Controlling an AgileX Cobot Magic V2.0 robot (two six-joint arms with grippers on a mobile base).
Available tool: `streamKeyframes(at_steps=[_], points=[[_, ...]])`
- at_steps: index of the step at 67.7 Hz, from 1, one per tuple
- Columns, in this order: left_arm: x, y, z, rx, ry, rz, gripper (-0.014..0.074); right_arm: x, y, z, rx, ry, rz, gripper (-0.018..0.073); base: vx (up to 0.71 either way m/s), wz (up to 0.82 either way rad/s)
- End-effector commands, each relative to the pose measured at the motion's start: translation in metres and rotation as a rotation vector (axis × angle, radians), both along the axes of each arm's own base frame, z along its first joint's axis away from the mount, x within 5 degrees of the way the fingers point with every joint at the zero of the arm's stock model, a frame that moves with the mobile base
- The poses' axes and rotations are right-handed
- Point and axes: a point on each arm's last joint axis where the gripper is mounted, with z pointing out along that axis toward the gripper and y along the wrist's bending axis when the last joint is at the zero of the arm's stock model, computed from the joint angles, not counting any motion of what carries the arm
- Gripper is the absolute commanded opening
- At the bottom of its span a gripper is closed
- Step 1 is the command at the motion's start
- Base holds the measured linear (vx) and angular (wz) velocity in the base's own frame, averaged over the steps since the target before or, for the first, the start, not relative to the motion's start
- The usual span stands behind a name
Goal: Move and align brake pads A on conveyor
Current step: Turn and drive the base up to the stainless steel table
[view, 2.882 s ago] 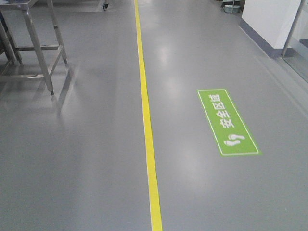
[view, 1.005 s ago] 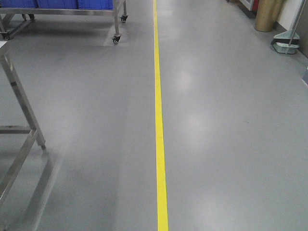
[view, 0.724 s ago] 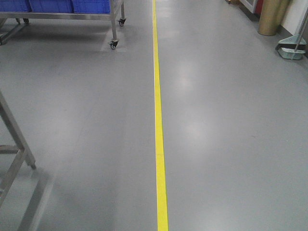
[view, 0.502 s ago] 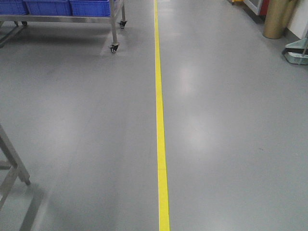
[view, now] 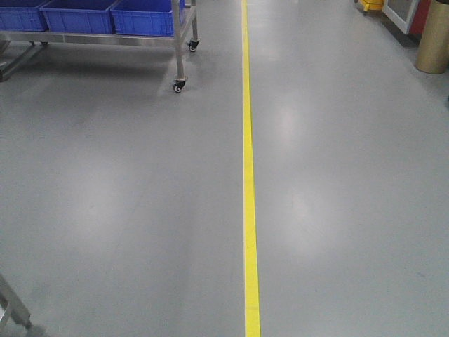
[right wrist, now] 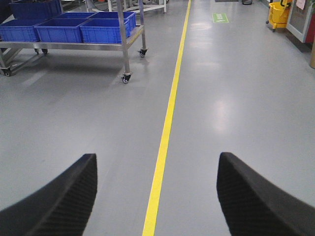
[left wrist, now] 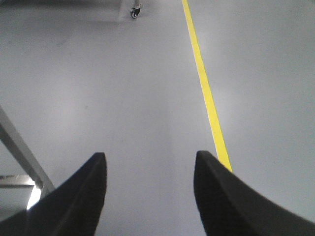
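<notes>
The brake pads A and the conveyor are out of view in every view; grey factory floor shows. In the left wrist view my left gripper (left wrist: 150, 156) is open, its two black fingers apart over bare floor with nothing between them. In the right wrist view my right gripper (right wrist: 156, 158) is open too, fingers wide apart, and the yellow floor line (right wrist: 162, 142) runs between them. Neither gripper appears in the front view.
A yellow floor line (view: 250, 175) runs straight ahead. A wheeled steel rack (view: 179, 49) with blue bins (view: 144, 17) stands at the far left. A steel table leg (view: 14, 309) sits near left. A tan cylinder (view: 433, 42) and a yellow mop bucket (right wrist: 278, 14) stand at the right.
The view has advanced along the yellow line. The blue-bin rack has come nearer, the steel table leg has slid back to the lower left corner, and the dustpan at right has left the frame.
</notes>
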Motion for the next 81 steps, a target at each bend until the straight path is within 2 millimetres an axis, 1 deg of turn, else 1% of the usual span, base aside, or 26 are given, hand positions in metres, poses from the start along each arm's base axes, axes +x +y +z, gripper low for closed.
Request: streamKeyframes(at_steps=[1, 25, 42, 56, 81], points=[[0.0038, -0.0008, 0.0106, -0.007, -0.067, -0.006, 0.0375, 0.0016, 0.0002, 0.0133, 0.002, -0.082, 0.001, 0.0487, 0.56, 0.07], [0.0039, -0.0008, 0.0107, -0.007, -0.069, -0.006, 0.0375, 0.0016, 0.0002, 0.0133, 0.002, -0.082, 0.001, 0.0487, 0.52, 0.10], [0.0039, -0.0008, 0.0107, -0.007, -0.069, -0.006, 0.0375, 0.0016, 0.0002, 0.0133, 0.002, -0.082, 0.001, 0.0487, 0.45, 0.33], [0.0039, -0.0008, 0.0107, -0.007, -0.069, -0.006, 0.0375, 0.0016, 0.0001, 0.0133, 0.001, -0.083, 0.000, 0.0487, 0.41, 0.70], [0.0038, -0.0008, 0.0106, -0.007, -0.068, -0.006, 0.0375, 0.0016, 0.0000, 0.0132, -0.001, -0.082, 0.000, 0.0487, 0.32, 0.92]])
